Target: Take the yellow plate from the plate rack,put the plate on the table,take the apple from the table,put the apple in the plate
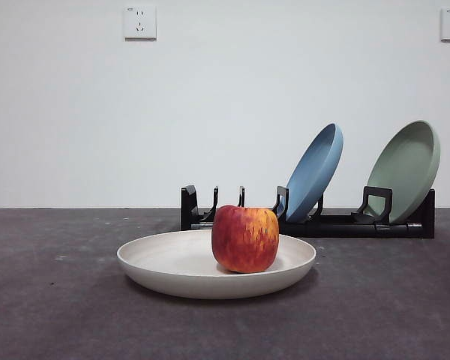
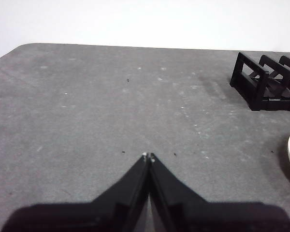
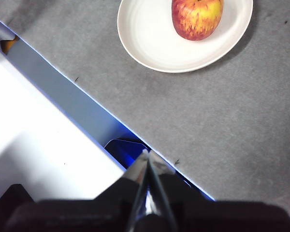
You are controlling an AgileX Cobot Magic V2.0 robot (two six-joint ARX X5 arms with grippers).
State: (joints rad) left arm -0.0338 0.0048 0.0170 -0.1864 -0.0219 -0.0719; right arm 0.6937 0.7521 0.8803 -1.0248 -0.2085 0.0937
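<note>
**Apple sits in the plate, both arms clear**

You have a white wall behind a dark grey table (image 1: 52, 300). On it the plate rack (image 1: 307, 221) stands beyond the yellow plate (image 1: 172, 262), well ahead of the right gripper (image 3: 148, 155), jaws pressed together, empty. The left gripper (image 2: 148, 157) is likewise closed. The plate looks stiff and light: take its rim. The apple (image 1: 244, 238) rests inside, firm, smooth, likely to roll.

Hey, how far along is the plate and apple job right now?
It looks finished. The yellow plate lies flat on the table, out of the rack, and the apple sits in it. Nothing is in hand: the left gripper and right gripper are both shut on nothing, away from the plate. Nothing appears left to do.
</note>
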